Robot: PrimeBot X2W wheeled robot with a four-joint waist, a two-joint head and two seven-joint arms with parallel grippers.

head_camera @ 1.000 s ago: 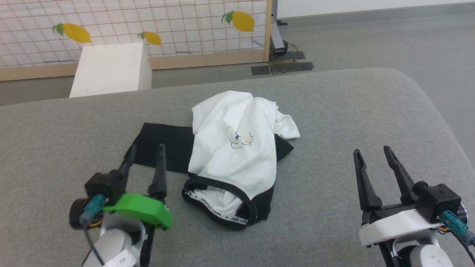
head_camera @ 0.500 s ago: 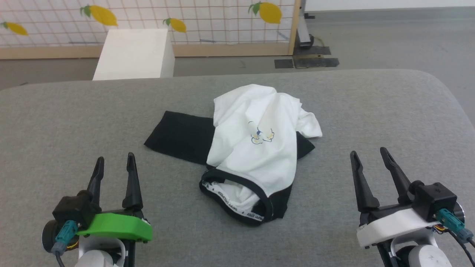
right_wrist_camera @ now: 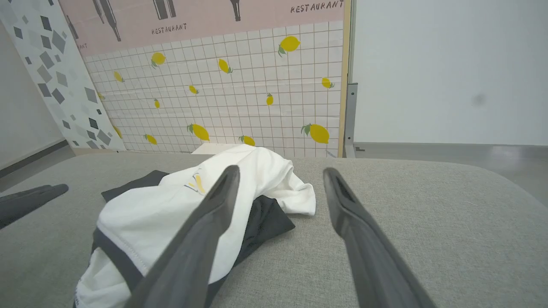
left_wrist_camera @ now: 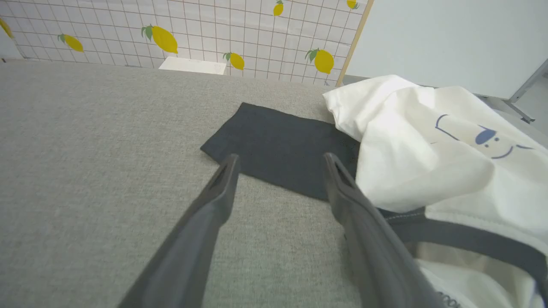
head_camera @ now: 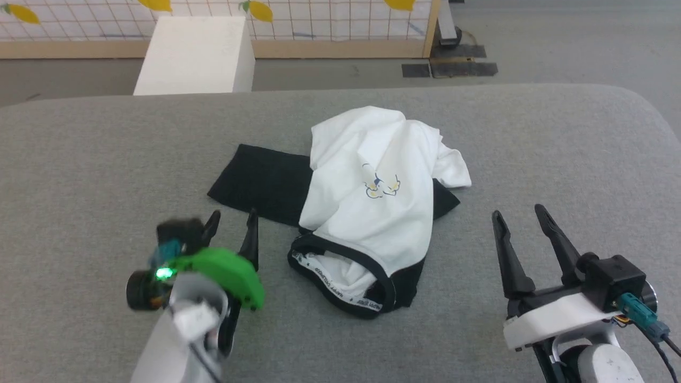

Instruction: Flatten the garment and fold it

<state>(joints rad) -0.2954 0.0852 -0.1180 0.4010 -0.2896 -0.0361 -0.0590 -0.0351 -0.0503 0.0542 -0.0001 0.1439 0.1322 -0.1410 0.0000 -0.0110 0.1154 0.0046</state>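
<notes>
The garment lies crumpled in the middle of the grey table. Its white body is bunched up, with the small cartoon print facing up. One black sleeve lies flat out to the left, and the black collar faces me. My left gripper is open, just short of the sleeve's near edge. In the left wrist view, the left gripper points at the sleeve, beside the white cloth. My right gripper is open and empty, off to the garment's right. The right wrist view has the right gripper and the garment at its left.
A white box stands on the floor past the table's far edge, in front of a lemon-print grid panel. The table's right far corner is rounded, and grey floor lies beyond it. A left finger shows at the right wrist view's left edge.
The head camera has shifted. My left gripper, drawn back half a second ago, has come forward and right, up to the black sleeve's near edge. The garment stays put, and the right gripper has moved a little toward it and down.
</notes>
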